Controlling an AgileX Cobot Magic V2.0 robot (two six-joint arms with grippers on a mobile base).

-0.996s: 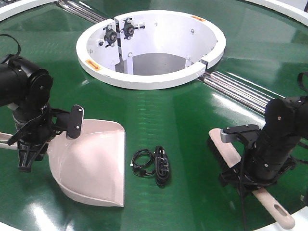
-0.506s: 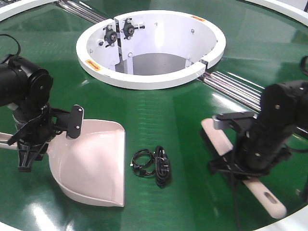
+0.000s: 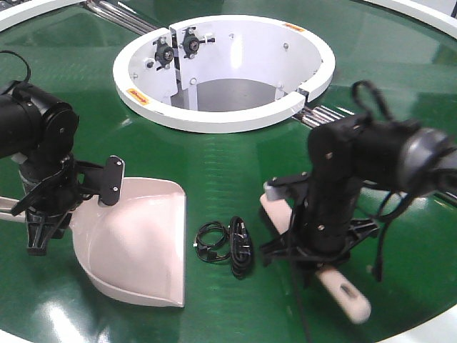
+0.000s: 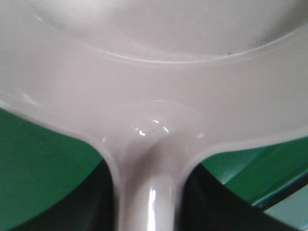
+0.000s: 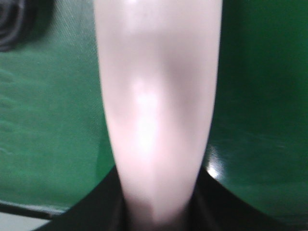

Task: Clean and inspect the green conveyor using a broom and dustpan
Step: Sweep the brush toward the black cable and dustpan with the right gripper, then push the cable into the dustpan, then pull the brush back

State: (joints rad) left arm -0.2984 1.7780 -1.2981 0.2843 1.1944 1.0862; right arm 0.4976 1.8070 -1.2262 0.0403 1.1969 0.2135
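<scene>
Sweeping step on the green conveyor (image 3: pixel 235 164): right end effector (image 3: pixel 314 246) clamps the broom (image 3: pixel 344 290), left end effector (image 3: pixel 39 211) holds the dustpan (image 3: pixel 139 243). The next move likely brushes the black cable (image 3: pixel 232 246) toward nine o'clock.

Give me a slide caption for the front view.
Left gripper holds the dustpan, right gripper the broom, a black cable coiled between them on the green conveyor.

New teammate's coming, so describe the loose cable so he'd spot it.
Find the white ring in the green conveyor. Nearer the camera, between dustpan and broom, lies the cable: small, black, coiled, unlike the pale plastic tools.
</scene>
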